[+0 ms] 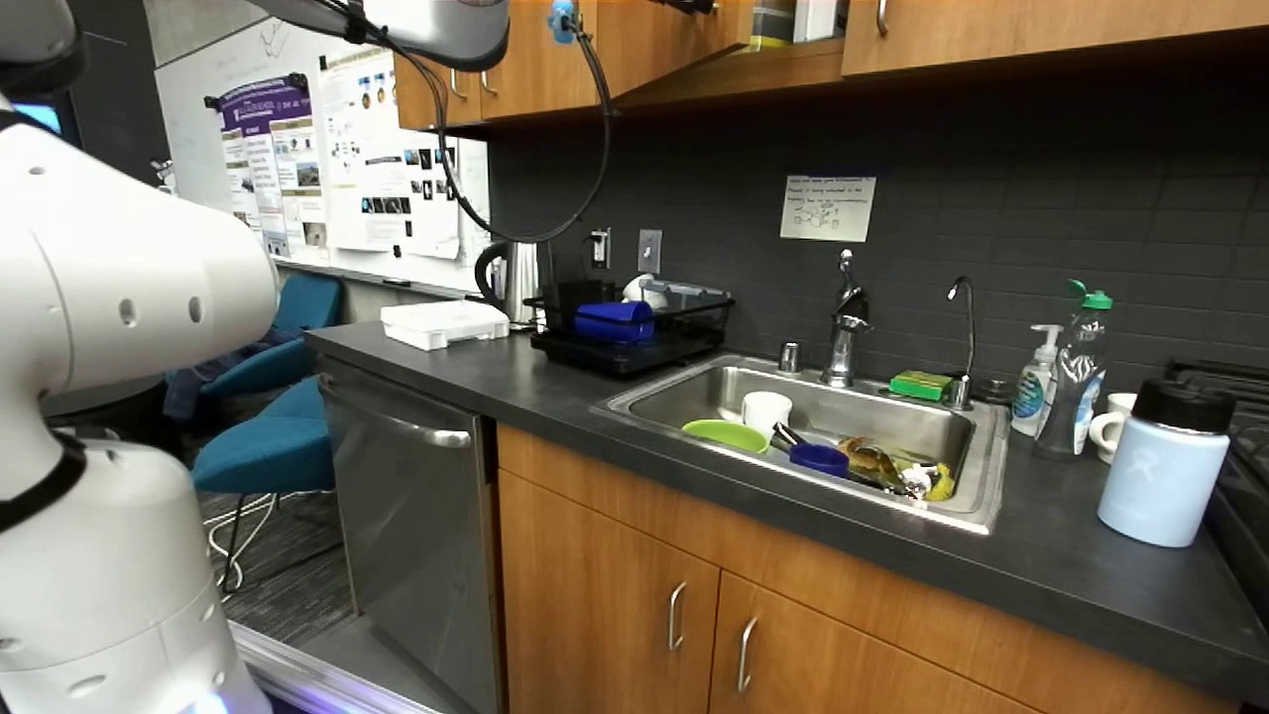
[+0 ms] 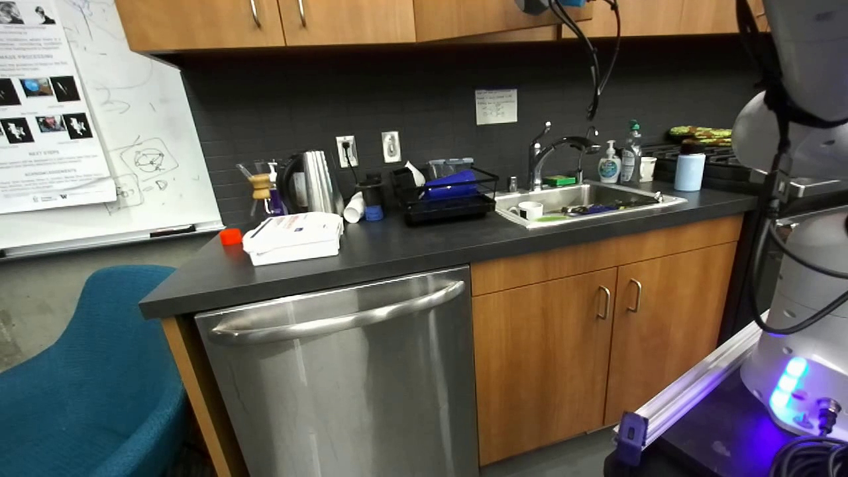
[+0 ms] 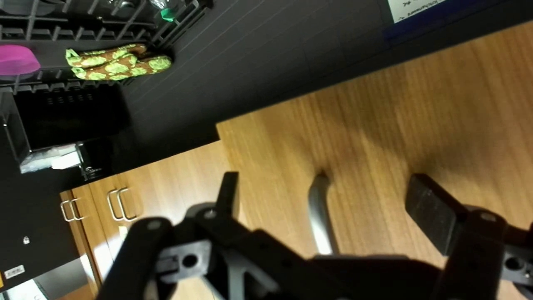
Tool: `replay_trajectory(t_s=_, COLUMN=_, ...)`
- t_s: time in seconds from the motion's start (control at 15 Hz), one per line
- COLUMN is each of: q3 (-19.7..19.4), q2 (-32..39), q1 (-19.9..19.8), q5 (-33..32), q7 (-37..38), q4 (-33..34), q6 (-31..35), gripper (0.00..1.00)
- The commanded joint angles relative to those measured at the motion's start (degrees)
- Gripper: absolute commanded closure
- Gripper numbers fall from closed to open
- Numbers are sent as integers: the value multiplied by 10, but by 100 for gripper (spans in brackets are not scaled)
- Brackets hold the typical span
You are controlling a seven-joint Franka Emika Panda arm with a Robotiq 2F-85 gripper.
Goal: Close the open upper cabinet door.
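Observation:
The upper cabinet door (image 1: 659, 45) is a brown wooden panel standing partly open in an exterior view, angled out from the cabinet. It also shows in an exterior view (image 2: 487, 16), cut by the top edge, and fills the right of the wrist view (image 3: 374, 125). Its silver bar handle (image 3: 320, 212) lies between the spread fingers in the wrist view. My gripper (image 3: 327, 192) is open, one finger on each side of the handle, with gaps to both. The handle's lower part in that view is hidden behind the gripper body. Whether the fingertips touch the panel I cannot tell.
Items show inside the open cabinet (image 1: 793, 22). A shut upper door (image 1: 1041, 35) stands beside it. Below are the sink (image 1: 991, 476), faucet (image 1: 843, 337), dish rack (image 1: 634, 352) and bottles. A looped cable (image 1: 605, 119) hangs from the arm.

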Motion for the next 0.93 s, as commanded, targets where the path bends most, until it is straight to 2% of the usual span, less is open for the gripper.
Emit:
replay_trajectory(t_s=0.0, q3=-2, q2=57, q1=-23, q5=-30, q7=20, q4=30, q6=-22, gripper=0)
replay_trajectory(t_s=0.13, q3=2, q2=82, q1=-33, q5=-36, q7=25, q4=42, q6=-30, gripper=0)
replay_trajectory(t_s=0.4, q3=5, q2=132, q1=3, q5=-46, q7=11, q4=40, q6=-9, gripper=0)
replay_trajectory(t_s=0.47, q3=0, q2=144, q1=23, q5=-52, q7=1, q4=34, q6=-5, gripper=0)
replay_trajectory(t_s=0.53, q3=-9, q2=171, q1=61, q5=-58, q7=-32, q4=24, q6=8, gripper=0)
replay_trajectory(t_s=0.6, q3=-14, q2=176, q1=83, q5=-64, q7=-42, q4=14, q6=16, gripper=0)
replay_trajectory(t_s=0.87, q3=-57, q2=215, q1=212, q5=-69, q7=-87, q4=-18, q6=66, gripper=0)
